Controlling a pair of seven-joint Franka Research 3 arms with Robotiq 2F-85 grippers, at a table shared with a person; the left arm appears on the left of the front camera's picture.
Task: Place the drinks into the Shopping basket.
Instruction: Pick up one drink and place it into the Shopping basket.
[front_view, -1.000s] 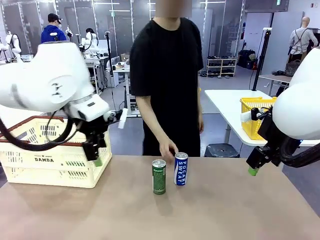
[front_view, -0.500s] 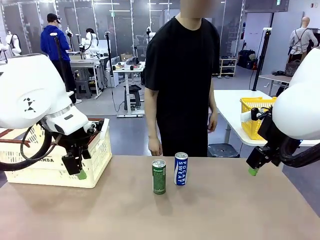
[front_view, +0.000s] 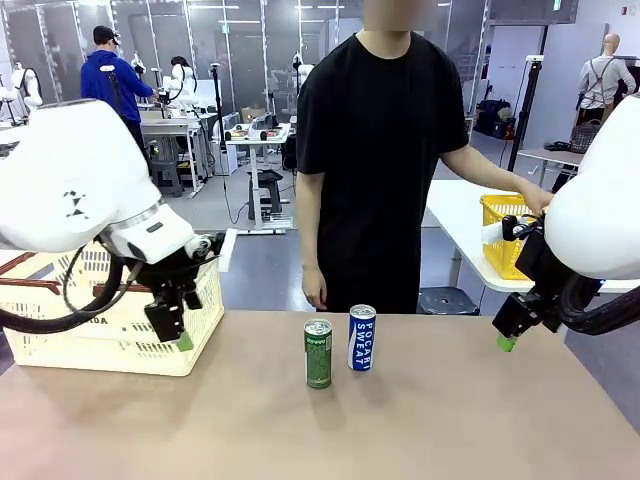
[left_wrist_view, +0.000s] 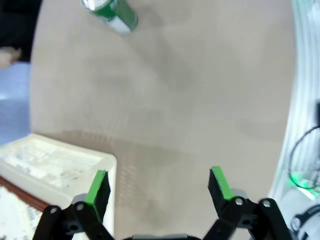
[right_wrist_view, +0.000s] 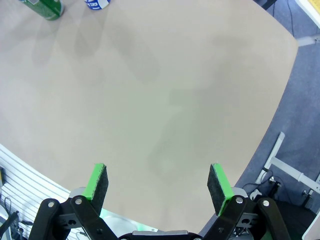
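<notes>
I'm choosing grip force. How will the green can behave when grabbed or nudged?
The green can stands tall and slim, so a high push would probably tip it, and it could roll. Its smooth metal wall looks slippery and may dent under hard squeezing. The blue can stands close beside it, so a sideways nudge might knock both.

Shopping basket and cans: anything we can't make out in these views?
- Shopping basket interior: front view, blocked by the left arm and its own wall; contents unknown.
- Green can: left wrist view, motion-blurred, label unreadable.
- Blue can: right wrist view, cut off by top edge.
</notes>
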